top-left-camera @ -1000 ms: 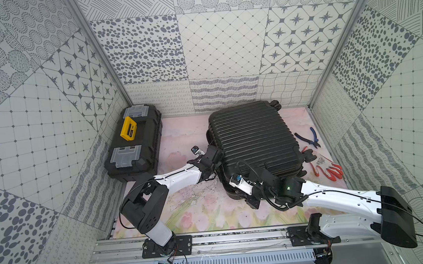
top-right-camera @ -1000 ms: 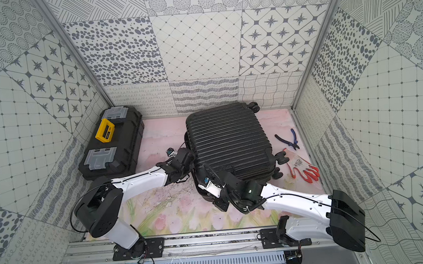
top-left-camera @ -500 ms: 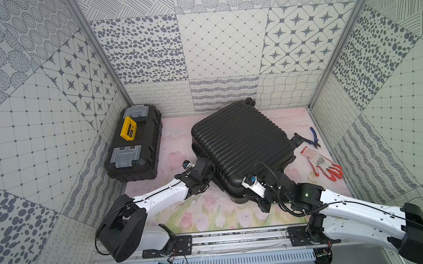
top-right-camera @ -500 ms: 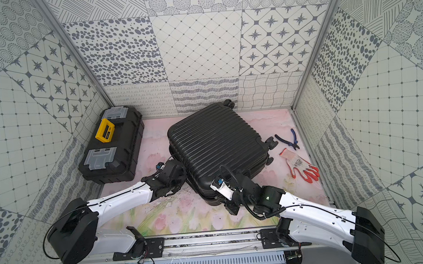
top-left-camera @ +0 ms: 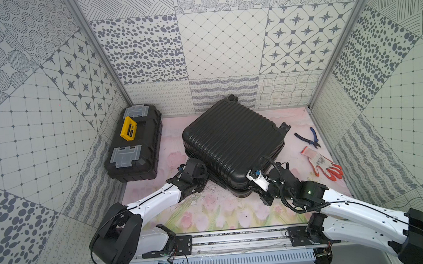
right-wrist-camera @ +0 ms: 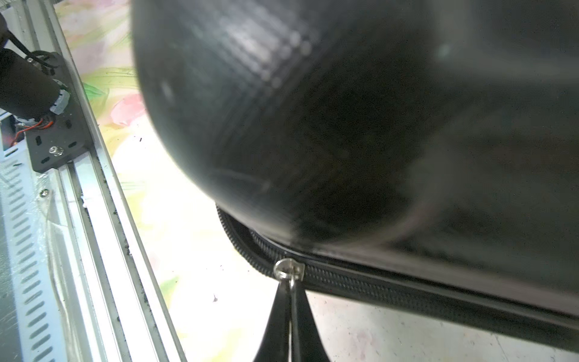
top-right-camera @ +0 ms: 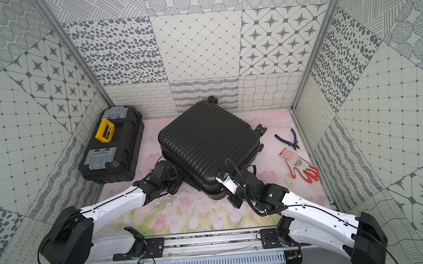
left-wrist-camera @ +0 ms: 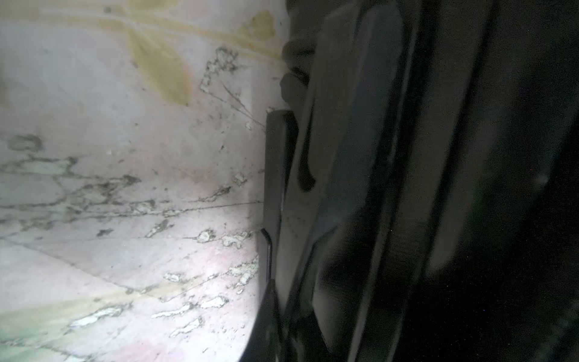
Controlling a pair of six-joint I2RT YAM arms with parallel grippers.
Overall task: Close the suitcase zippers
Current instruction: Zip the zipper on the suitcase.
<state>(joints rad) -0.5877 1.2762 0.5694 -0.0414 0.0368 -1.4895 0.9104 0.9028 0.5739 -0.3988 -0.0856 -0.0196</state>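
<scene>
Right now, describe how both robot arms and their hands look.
The left arm and right arm have white shells, bulky black joints and looping black cables; a green light marks the right one. The left hand and right hand are black; the right's fingers taper slimly.

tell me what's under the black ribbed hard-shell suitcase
The black ribbed hard-shell suitcase lies flat on the pink floral mat, which shows along its sides. Anything directly beneath is covered by the shell; no view sees under it.
</scene>
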